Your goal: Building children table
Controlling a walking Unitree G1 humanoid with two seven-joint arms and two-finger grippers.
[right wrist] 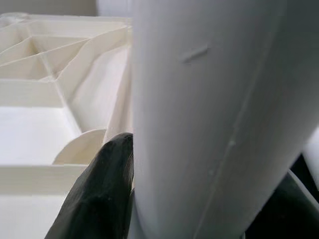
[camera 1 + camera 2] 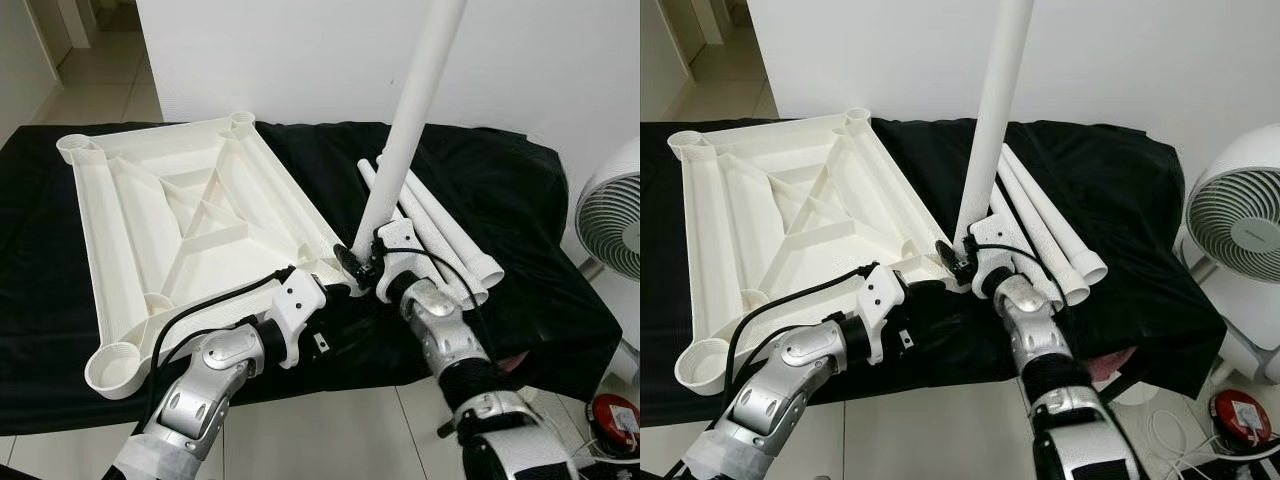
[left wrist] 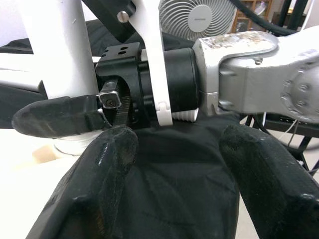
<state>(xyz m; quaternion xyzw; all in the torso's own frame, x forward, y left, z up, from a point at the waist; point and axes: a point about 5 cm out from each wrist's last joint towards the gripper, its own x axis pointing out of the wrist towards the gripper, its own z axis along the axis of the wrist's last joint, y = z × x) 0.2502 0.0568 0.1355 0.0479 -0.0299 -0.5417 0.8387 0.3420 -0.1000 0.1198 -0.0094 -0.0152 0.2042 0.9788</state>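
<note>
The white table top (image 2: pixel 190 220) lies upside down on a black cloth, with round sockets at its corners. A white table leg (image 2: pixel 410 110) stands upright at the near right corner socket. My right gripper (image 2: pixel 358 262) is shut on the leg's lower end; the right wrist view has the leg (image 1: pixel 214 114) pressed against a black finger (image 1: pixel 99 194). My left gripper (image 2: pixel 335 312) sits low just left of that corner, open, its fingers (image 3: pixel 99 169) spread over bare cloth with nothing between them. Ahead of them in the left wrist view are the leg (image 3: pixel 55 40) and my right wrist (image 3: pixel 249 74).
Three spare white legs (image 2: pixel 440 230) lie on the cloth right of the upright one. A white fan (image 2: pixel 610 220) stands on the floor at the right, with a red object (image 2: pixel 615 420) and cables near it. A white wall rises behind the table.
</note>
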